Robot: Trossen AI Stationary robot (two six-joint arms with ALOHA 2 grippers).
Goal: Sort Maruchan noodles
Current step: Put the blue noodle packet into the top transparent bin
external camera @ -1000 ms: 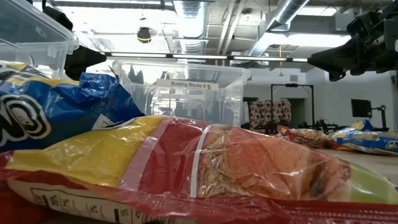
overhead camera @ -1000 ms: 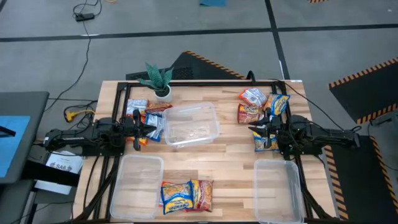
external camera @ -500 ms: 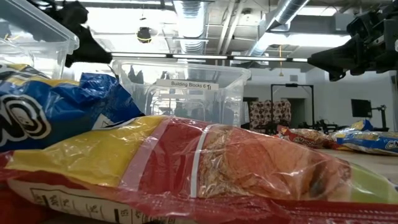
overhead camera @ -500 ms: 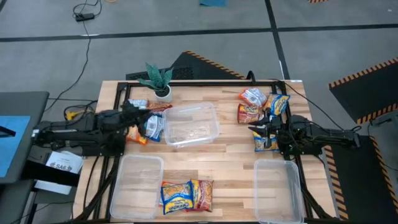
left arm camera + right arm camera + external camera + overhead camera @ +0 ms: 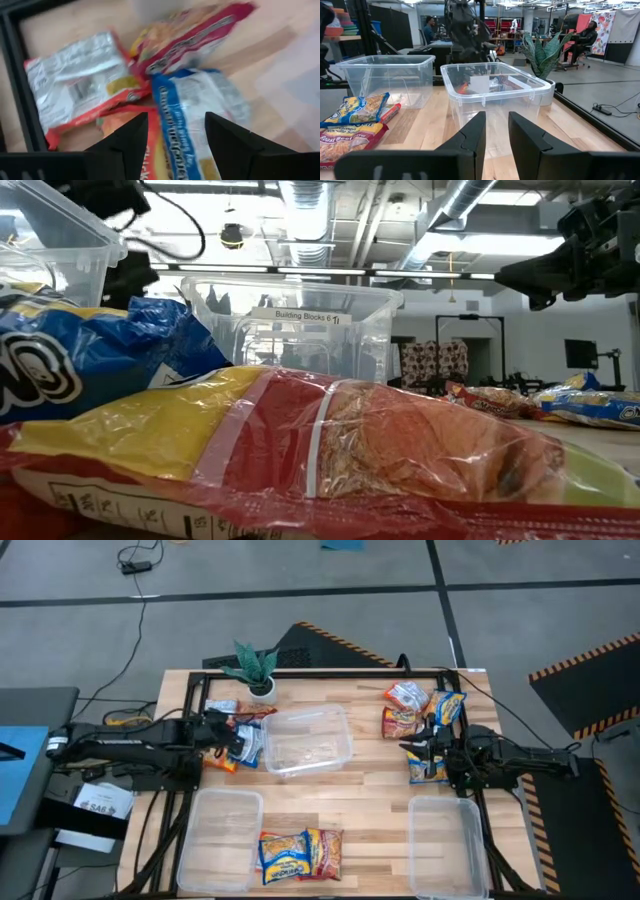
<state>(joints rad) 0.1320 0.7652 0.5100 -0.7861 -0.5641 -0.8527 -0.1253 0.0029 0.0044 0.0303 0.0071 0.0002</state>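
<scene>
Left claw [image 5: 238, 737], fingers spread and empty, hovers over a cluster of Maruchan noodles [image 5: 195, 115] beside the clear tub [image 5: 308, 740]. Right claw [image 5: 412, 748], slightly parted and empty, waits above the desk [image 5: 375, 802].

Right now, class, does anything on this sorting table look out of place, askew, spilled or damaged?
Nothing looks damaged or spilled. The noodle packets lie loose and overlapping in three heaps outside the three clear tubs, which appear empty. A potted plant stands at the far edge.
</scene>
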